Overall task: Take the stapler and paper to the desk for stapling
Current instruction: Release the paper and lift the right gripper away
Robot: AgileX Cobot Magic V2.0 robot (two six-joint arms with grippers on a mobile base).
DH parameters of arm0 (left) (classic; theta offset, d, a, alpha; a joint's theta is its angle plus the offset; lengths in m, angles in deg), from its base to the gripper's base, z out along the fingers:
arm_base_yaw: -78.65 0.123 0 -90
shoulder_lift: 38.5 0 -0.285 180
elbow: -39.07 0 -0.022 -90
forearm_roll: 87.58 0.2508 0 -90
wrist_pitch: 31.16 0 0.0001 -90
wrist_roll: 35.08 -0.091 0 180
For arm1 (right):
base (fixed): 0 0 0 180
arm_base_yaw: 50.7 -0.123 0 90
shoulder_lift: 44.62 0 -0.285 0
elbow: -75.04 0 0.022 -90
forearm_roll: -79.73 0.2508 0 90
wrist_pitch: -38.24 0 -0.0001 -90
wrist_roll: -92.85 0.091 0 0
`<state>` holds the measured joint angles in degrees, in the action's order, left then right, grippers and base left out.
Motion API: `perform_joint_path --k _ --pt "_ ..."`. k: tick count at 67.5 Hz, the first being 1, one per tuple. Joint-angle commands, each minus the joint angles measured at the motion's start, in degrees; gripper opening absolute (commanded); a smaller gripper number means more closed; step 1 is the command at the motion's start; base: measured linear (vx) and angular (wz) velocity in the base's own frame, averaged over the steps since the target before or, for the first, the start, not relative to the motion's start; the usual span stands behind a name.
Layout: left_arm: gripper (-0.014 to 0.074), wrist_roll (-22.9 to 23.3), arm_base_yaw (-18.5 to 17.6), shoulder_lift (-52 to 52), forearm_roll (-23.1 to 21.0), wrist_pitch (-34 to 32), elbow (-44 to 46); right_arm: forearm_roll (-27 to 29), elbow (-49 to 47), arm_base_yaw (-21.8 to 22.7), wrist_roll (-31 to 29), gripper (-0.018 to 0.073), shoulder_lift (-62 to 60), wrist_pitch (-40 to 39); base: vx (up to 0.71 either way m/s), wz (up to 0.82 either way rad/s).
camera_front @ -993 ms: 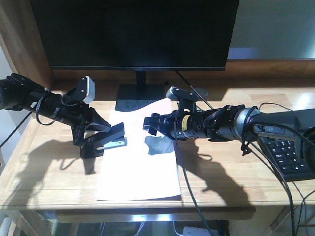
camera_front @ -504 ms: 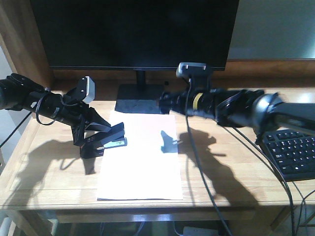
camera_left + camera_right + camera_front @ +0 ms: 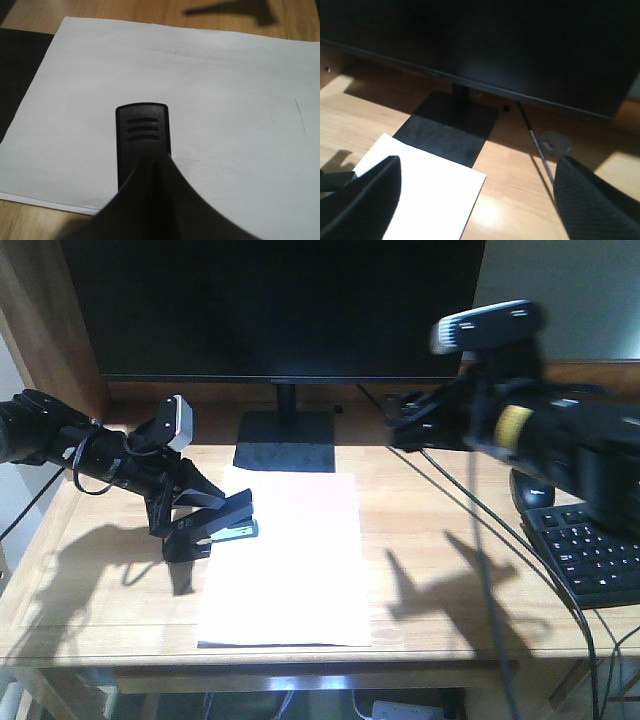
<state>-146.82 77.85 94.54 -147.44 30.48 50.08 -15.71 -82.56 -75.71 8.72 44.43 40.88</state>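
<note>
The black stapler (image 3: 228, 524) rests with its nose on the left edge of the white paper (image 3: 285, 565), which lies flat on the light-wood desk (image 3: 440, 540). My left gripper (image 3: 198, 514) is shut on the stapler's rear. In the left wrist view the stapler's ribbed front (image 3: 142, 131) sticks out past my closed left gripper (image 3: 155, 167) over the paper (image 3: 225, 95). My right gripper (image 3: 402, 422) hangs raised, right of the paper and apart from it, open and empty. The right wrist view shows the right gripper (image 3: 477, 162) spread wide above the paper's corner (image 3: 427, 195).
A large black monitor (image 3: 280, 300) on a dark stand (image 3: 285, 440) sits behind the paper. A black keyboard (image 3: 595, 555) lies at the right edge with cables trailing over the desk. A small round disc (image 3: 556, 142) lies near a cable.
My right arm has risen off the paper and swung back to the right, its shadow moving off the sheet. The left arm and stapler have stayed put.
</note>
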Motion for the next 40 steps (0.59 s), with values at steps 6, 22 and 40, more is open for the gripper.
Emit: perform_joint_path --k 6,22,40 --pt "-0.0006 0.6 -0.1 -3.4 -3.4 1.6 1.4 -1.1 6.2 0.1 -0.5 0.0584 -13.8 1.9 0.0 0.0" --pt "-0.0006 0.6 -0.1 -3.4 -3.4 1.6 1.4 -1.1 16.4 0.1 -0.5 0.0584 -31.6 1.8 0.0 0.0" --pt "-0.0006 0.6 -0.1 -3.4 -3.4 1.6 1.4 -1.1 28.9 0.1 -0.6 0.0584 -50.0 1.3 0.0 0.0"
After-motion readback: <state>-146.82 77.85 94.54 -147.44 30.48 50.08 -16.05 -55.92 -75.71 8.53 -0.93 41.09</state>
